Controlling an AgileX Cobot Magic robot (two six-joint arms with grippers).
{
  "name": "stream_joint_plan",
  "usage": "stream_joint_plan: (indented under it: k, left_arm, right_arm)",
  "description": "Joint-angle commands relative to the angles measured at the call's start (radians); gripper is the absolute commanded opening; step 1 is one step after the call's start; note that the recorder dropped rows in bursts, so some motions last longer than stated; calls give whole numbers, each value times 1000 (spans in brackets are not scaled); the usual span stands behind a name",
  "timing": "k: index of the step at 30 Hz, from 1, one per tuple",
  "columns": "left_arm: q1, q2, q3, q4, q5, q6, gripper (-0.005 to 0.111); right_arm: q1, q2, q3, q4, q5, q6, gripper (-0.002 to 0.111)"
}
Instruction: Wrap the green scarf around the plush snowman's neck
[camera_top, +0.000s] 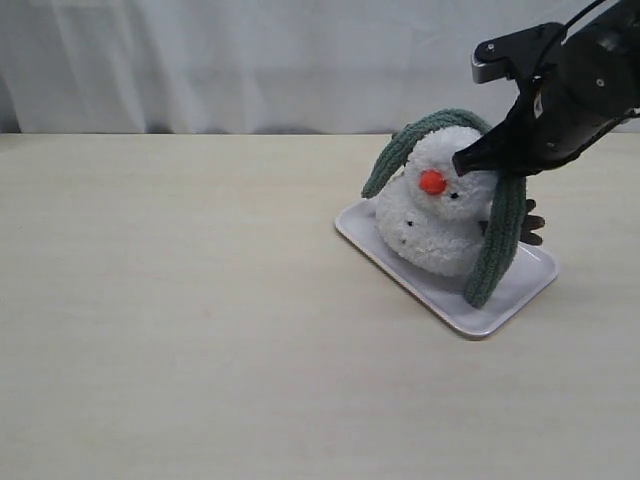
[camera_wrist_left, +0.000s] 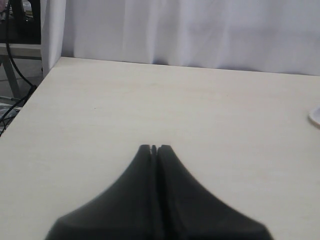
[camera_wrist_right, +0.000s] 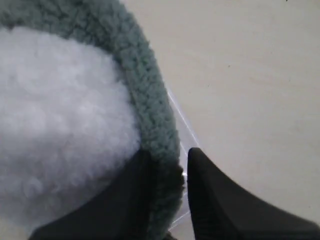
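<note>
One green scarf (camera_top: 503, 238) drapes over one plush snowman (camera_top: 432, 228).

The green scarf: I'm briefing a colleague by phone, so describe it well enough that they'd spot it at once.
On the pale table, at the right of the exterior view, a white tray carries the plush snowman. The green scarf is the fuzzy grey-green strip draped over the snowman's head, one end hanging down each side. Nothing else there is green or rope-like.
</note>
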Motion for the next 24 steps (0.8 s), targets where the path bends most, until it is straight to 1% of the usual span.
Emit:
stream_joint_plan:
  k: [1,5,20,24]
  left_arm:
    - [-1,-2,3,1,-12,0,0]
    - [-1,-2,3,1,-12,0,0]
    - [-1,-2,3,1,-12,0,0]
    - [-1,-2,3,1,-12,0,0]
  right_arm:
    - [-6,37,16,-8,-5,-7,20]
    - [-1,45,16,-8,-22,-7,17]
    - [-1,22,14,-5,-44,-7,17]
    - [-1,-13,12,0,-44,-7,21]
